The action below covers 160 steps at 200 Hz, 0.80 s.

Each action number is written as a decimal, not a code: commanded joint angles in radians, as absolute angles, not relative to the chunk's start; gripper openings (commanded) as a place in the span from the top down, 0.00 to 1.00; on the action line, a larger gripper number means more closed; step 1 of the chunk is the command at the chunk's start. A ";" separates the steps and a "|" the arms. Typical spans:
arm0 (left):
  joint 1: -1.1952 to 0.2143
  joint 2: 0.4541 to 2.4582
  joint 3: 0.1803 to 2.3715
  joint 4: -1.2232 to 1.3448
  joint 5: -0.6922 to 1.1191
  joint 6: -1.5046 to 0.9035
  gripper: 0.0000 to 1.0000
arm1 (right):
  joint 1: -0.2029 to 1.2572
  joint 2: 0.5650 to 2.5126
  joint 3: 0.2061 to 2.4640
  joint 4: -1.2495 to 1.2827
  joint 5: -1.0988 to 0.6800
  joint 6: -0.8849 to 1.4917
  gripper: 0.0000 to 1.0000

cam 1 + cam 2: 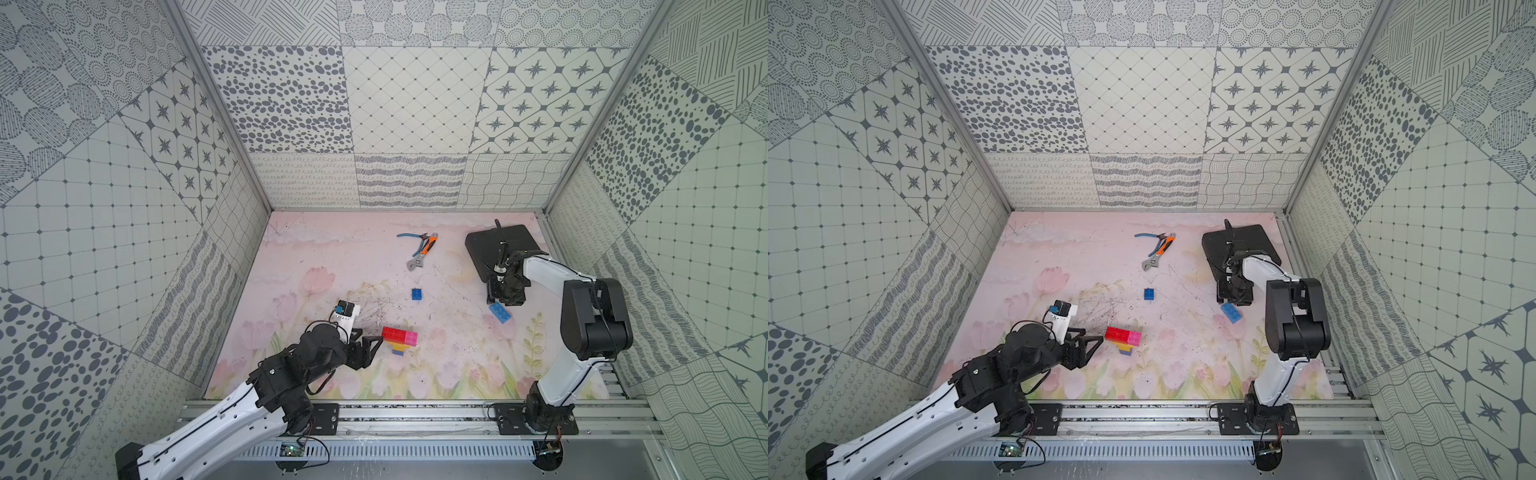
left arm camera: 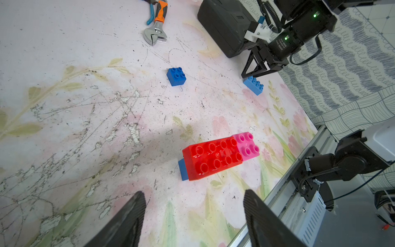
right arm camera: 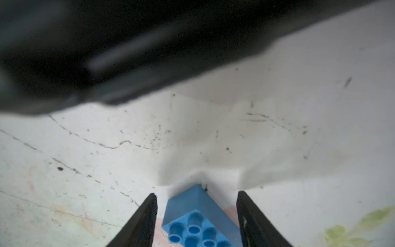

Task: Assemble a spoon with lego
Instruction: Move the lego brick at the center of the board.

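Observation:
The part-built spoon stands on the mat in front of the middle: a red brick (image 1: 394, 333) (image 2: 211, 158) and a pink brick (image 1: 411, 338) (image 2: 246, 145) sit on yellow and blue bricks. My left gripper (image 1: 374, 349) (image 1: 1094, 347) (image 2: 194, 193) is open and empty just left of it, apart from it. A loose blue square lego brick (image 1: 417, 294) (image 2: 176, 76) lies further back. My right gripper (image 1: 503, 302) (image 2: 250, 75) (image 3: 196, 194) points down, open, astride one end of a light-blue oblong brick (image 1: 500, 312) (image 3: 192, 213) that rests on the mat, with gaps on both sides.
Blue-handled pliers (image 1: 409, 236) and an orange-handled wrench (image 1: 424, 253) lie at the back middle. A black box (image 1: 486, 249) sits at the back right, just behind the right gripper. A metal rail (image 1: 415, 415) runs along the front edge. Patterned walls close in three sides.

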<state>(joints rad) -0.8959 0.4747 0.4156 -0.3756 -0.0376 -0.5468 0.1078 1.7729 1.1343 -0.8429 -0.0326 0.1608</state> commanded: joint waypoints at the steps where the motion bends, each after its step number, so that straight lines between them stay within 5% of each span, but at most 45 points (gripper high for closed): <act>1: -0.909 0.456 0.419 -0.393 -0.061 -0.538 0.25 | 0.157 1.733 1.119 -0.872 -0.020 0.166 0.37; 73: -0.909 0.417 0.408 -0.406 -0.045 -0.543 0.23 | 0.192 1.658 1.032 -0.903 0.014 0.234 0.34; 122: -0.909 0.438 0.389 -0.341 -0.020 -0.551 0.13 | 0.201 1.566 0.994 -0.924 -0.053 0.269 0.22; 160: -0.910 0.504 0.406 -0.287 0.003 -0.536 0.12 | 0.237 1.592 0.968 -0.912 -0.055 0.292 0.25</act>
<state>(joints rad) -0.8959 0.4587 0.3950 -0.3714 -0.0311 -0.5495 0.2104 1.5730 0.9829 -0.9123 -0.0437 0.2592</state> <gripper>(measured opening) 0.880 0.768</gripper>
